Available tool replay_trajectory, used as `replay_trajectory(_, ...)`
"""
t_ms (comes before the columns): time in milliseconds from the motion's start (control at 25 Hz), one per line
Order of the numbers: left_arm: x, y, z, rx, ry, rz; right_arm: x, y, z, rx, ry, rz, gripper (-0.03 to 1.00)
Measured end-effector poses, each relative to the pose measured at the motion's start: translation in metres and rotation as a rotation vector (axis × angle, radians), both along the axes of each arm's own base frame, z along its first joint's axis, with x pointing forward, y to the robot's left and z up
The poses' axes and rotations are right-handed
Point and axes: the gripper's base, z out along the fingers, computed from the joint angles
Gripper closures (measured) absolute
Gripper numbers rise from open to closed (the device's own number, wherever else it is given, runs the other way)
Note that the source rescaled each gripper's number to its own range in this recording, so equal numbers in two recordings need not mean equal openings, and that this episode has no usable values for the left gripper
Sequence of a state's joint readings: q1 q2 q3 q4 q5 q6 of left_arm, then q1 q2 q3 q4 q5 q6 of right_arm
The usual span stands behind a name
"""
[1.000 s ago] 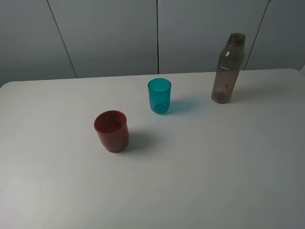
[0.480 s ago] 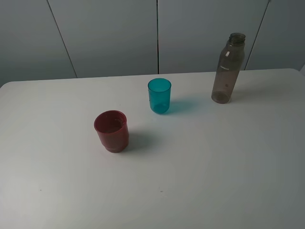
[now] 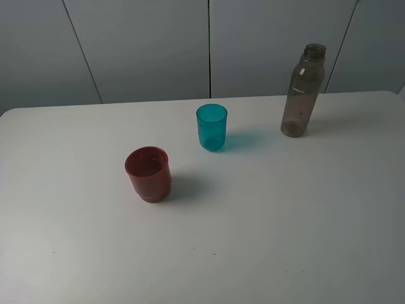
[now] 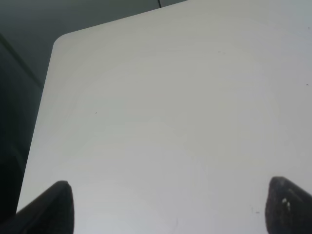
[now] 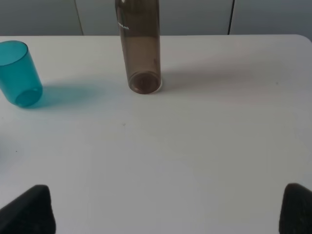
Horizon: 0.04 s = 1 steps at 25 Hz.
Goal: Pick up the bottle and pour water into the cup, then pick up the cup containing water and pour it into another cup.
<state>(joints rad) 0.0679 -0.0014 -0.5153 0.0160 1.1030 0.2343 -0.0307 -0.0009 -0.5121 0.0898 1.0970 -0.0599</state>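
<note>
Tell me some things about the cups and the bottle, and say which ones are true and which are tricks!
1. The bottle stands upright on the table. True.
2. The teal cup lies on its side. False: it stands upright.
3. The red cup touches the teal cup. False: they stand apart.
4. The bottle has no cap. True.
5. The right gripper holds the bottle. False: its jaws are open and empty.

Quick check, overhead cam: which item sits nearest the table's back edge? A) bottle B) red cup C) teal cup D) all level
A: the bottle stands upright at the far right, closest to the back edge of the table; the teal cup is further forward, and the red cup is the nearest to the camera.
</note>
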Motion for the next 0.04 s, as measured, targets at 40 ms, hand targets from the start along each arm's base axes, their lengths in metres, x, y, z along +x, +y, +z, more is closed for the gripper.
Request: replay_trajectory(40,0.0000,0.0000,0.0000,0.000,0.000,0.000,0.0000,0.0000,0.0000,0.000,0.000,0.000,-0.03)
